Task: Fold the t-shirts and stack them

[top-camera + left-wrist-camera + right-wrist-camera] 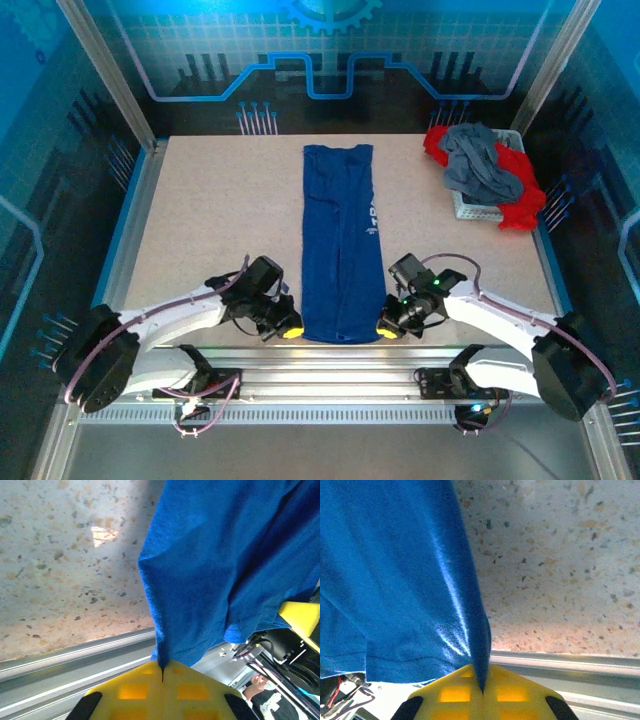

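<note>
At the near edge of the table (pixel 220 220), the left gripper (pixel 290 328) is clamped on the near-left corner of the blue t-shirt (pixel 340 240), and the right gripper (pixel 388 330) on its near-right corner. This shirt lies as a long narrow strip along the table centre. A grey t-shirt (pixel 480 165) and red t-shirts (pixel 520 205) are heaped on the basket (pixel 470 208) at far right

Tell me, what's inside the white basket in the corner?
A grey t-shirt lies crumpled on top of red clothes that spill over the rim of the basket. They cover the bottom, so anything underneath can't be seen.
</note>
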Controlling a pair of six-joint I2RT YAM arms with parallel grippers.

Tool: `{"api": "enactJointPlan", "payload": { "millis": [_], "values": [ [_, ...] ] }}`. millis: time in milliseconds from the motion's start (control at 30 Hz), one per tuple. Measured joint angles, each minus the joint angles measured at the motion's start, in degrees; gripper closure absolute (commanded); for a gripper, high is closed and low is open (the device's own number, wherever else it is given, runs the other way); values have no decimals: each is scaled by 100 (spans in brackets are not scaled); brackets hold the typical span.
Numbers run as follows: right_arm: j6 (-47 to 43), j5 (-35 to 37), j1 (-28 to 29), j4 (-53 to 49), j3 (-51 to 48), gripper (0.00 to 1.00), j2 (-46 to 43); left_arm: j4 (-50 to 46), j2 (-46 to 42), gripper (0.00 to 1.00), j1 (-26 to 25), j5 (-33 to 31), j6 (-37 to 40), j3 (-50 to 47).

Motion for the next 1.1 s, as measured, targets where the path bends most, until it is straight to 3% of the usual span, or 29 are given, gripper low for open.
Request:
{"api": "enactJointPlan", "payload": {
  "millis": [100, 300, 833, 867, 933, 1000, 1100],
  "values": [
    [15, 17, -116, -221, 260, 100, 26, -48, -31, 100, 74, -114, -68, 199],
    [-365, 105, -741, -654, 1668, 100, 750, 177, 223, 100, 769, -284, -136, 841],
    [-1408, 234, -1908, -986, 5515, 100, 4194, 201, 3340, 100, 2116, -297, 599, 4321],
    [-1414, 236, -1932, -999, 5692, 94, 4402, 188, 3512, 97, 2151, -295, 656, 4448],
    [-1458, 232, -1971, -975, 6092, 76, 4905, 190, 3934, 74, 2223, -278, 739, 4706],
    [-1547, 264, -1989, -955, 6328, 56, 5228, 225, 4247, 63, 2269, -254, 763, 4833],
    [-1685, 398, -1996, -949, 6457, 44, 5388, 184, 4419, 48, 2299, -236, 850, 4852]
  ]
}}
